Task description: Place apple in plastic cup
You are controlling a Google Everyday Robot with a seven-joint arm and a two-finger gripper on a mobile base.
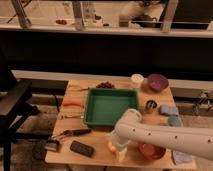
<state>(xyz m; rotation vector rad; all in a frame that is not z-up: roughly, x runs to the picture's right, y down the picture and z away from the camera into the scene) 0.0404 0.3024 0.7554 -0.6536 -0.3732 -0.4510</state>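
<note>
While working at the front edge of the table [99, 138], set the gripper [118, 147] squarely over the plastic cup [122, 156], taken here to be the pale shape just below the wrist near the middle of that edge. Cannot tell the gripper's state, clasping or spread, behind the white arm [160, 136]. Take the apple [110, 146] to be the yellow-orange patch just left of the gripper, touching it or nearly so; cannot tell whether carried or resting on the wood. Centre the fruit above the rim before any release, given the seemingly near-equal widths of cup and fruit, and lower gently to avoid tipping so light a cup toward the edge. Steer clear of the red bowl [150, 151] just to the right, toward the front right corner; contents not discernible. Note the green tray [111, 107] in the middle of the table, bare inside. Near the back right corner, note a white cup [136, 80] and a purple bowl [157, 82], contents not visible; just off the tray's right wall, a small metal cup [151, 106], interior likewise hidden.
</note>
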